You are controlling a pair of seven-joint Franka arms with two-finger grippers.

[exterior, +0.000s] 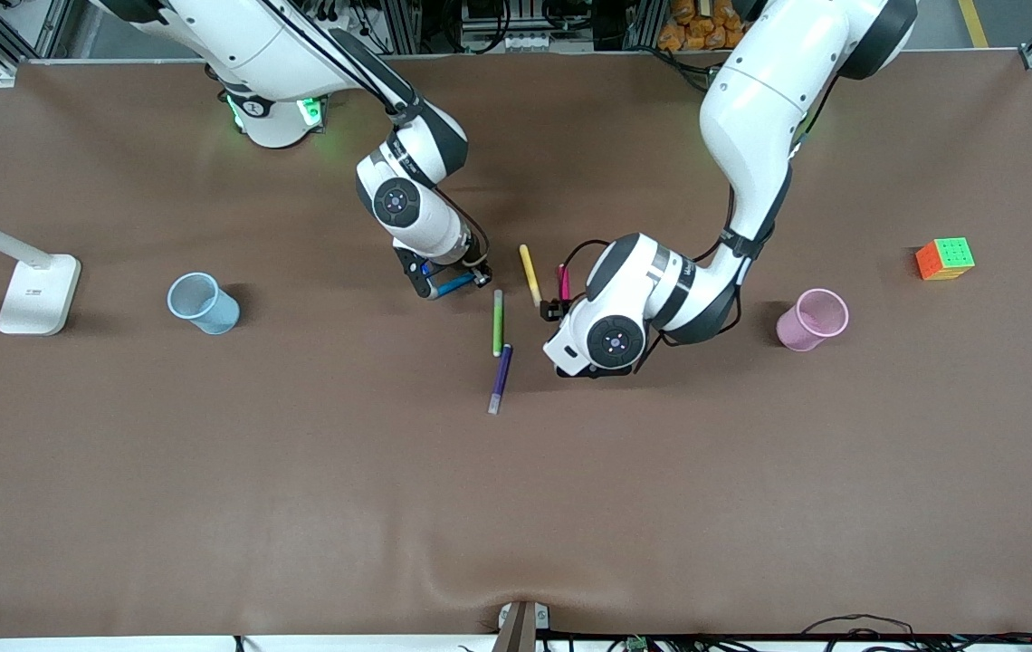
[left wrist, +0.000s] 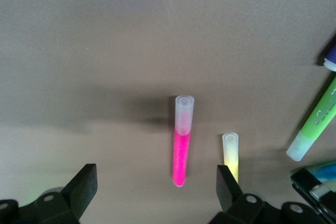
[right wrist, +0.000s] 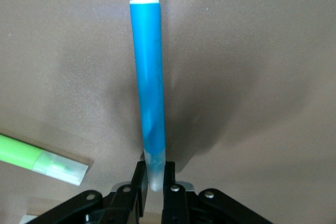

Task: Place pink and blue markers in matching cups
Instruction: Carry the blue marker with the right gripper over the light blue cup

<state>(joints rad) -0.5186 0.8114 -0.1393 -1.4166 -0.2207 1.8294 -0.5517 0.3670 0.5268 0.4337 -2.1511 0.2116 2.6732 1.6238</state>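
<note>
Markers lie clustered mid-table between my two arms. My right gripper (exterior: pixel 454 282) (right wrist: pixel 153 184) is clamped on the blue marker (exterior: pixel 453 286) (right wrist: pixel 149 82) at its pale cap end, the blue barrel sticking straight out past the fingertips over the brown table (exterior: pixel 299 507). I cannot tell whether the marker is lifted or touching the surface.

My left gripper (exterior: pixel 556 308) (left wrist: pixel 157 190) hangs low over the pink marker (exterior: pixel 564 282) (left wrist: pixel 181 148), fingers (left wrist: pixel 84 187) spread wide apart with the marker lying on the table in the gap, touching neither one. Its clear cap end points away from my wrist.

Just beside the pink marker, toward the right arm's end, lies the yellow marker (exterior: pixel 530 274) (left wrist: pixel 230 153). The green marker (exterior: pixel 498 322) (left wrist: pixel 315 124) lies nearer the front camera than the blue one, and the purple marker (exterior: pixel 501 378) lies nearer again, its end just beside the green one's end.

Both cups stand well apart from the markers: the light blue cup (exterior: pixel 202 303) toward the right arm's end of the table, the pink cup (exterior: pixel 812 319) toward the left arm's end. Each is upright with its mouth showing.

A white lamp base (exterior: pixel 38 293) sits near the blue cup at the table's edge, and a colour cube (exterior: pixel 944 259) sits near the pink cup.
</note>
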